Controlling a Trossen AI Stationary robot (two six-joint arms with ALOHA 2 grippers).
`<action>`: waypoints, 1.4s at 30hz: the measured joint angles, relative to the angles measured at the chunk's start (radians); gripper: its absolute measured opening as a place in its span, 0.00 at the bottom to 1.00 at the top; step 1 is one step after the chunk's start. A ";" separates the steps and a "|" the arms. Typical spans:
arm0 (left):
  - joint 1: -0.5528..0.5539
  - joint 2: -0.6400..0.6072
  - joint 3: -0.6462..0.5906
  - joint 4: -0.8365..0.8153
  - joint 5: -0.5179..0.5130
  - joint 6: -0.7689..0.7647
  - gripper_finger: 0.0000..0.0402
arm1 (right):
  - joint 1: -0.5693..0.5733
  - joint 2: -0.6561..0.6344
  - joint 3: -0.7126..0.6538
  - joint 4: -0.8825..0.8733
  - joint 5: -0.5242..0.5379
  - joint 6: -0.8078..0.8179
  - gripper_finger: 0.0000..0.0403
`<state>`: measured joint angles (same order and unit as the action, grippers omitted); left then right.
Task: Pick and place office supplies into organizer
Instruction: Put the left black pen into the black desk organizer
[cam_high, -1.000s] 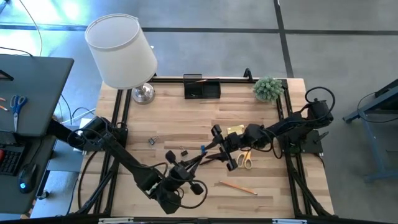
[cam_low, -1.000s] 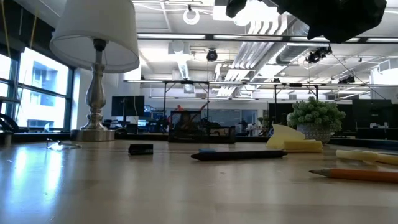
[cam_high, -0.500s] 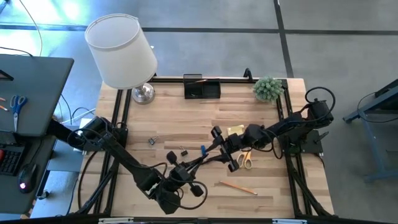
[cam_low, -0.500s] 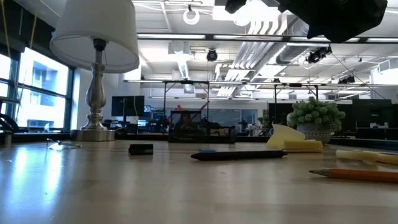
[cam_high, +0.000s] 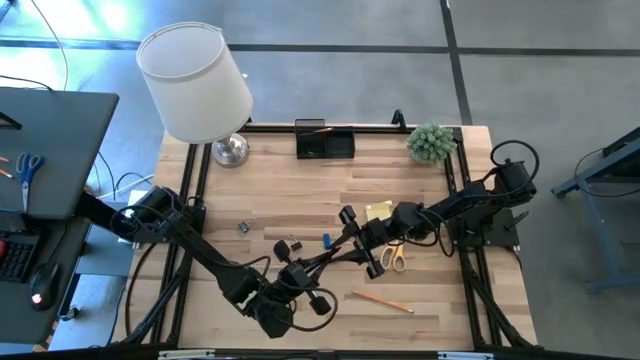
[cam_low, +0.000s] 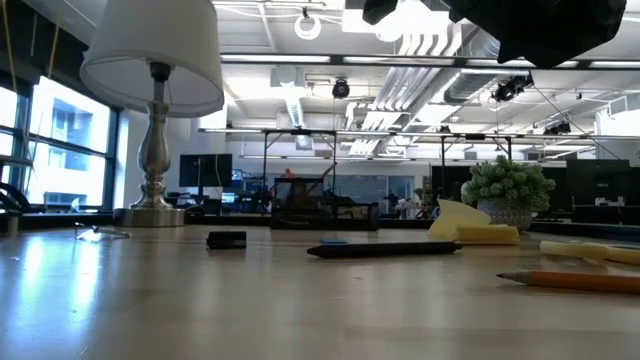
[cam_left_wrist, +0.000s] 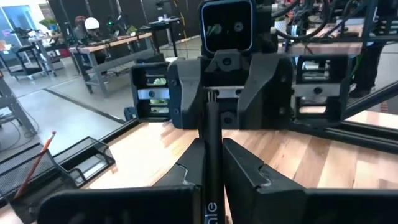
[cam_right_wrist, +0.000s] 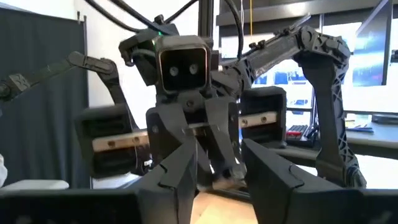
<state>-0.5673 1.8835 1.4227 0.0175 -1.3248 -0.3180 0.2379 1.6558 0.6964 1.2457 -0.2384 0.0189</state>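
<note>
In the high view my left gripper (cam_high: 308, 266) and my right gripper (cam_high: 350, 247) face each other above the table's middle. A dark pen (cam_left_wrist: 213, 143) runs from between my left gripper's fingers (cam_left_wrist: 213, 171) toward the right gripper, which is open (cam_right_wrist: 217, 171). Its fingers stand to either side of the pen's far end, and I cannot tell whether they touch it. Another dark pen (cam_low: 385, 249) lies flat on the table by a small blue piece (cam_high: 326, 240). The black organizer (cam_high: 325, 140) stands at the far edge with a pencil in it. My left gripper pinches the dark pen's shaft (cam_left_wrist: 213, 186) between its two fingers. The fingers lie along the pen and come level from the table's near-left side. The pen is lifted clear and points straight ahead at the right gripper.
Orange-handled scissors (cam_high: 395, 255), a yellow sticky-note pad (cam_high: 378, 210) and a pencil (cam_high: 380, 298) lie near the right gripper. Small clips (cam_high: 243, 226) (cam_high: 293, 243) lie to the left. A white-shaded lamp (cam_high: 200, 80) and a green plant (cam_high: 432, 142) stand at the far edge.
My left arm's wrist has edged a little toward the table's far right, closer to the right gripper. Everything lying on the table has stayed in place.
</note>
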 joint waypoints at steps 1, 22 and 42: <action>-0.001 0.000 0.000 0.004 -0.001 0.001 0.05 | 0.000 0.000 0.000 -0.008 0.000 0.000 0.28; 0.005 0.000 -0.002 0.028 0.003 0.200 0.20 | 0.000 -0.002 -0.002 -0.060 0.103 -0.068 0.08; -0.008 -0.001 0.085 -0.337 0.106 0.125 0.35 | -0.448 -0.018 0.044 -0.354 0.213 -0.145 0.08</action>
<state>-0.5756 1.8828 1.5078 -0.3193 -1.2187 -0.1932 -0.2097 1.6379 0.7401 0.8921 -0.0250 -0.1264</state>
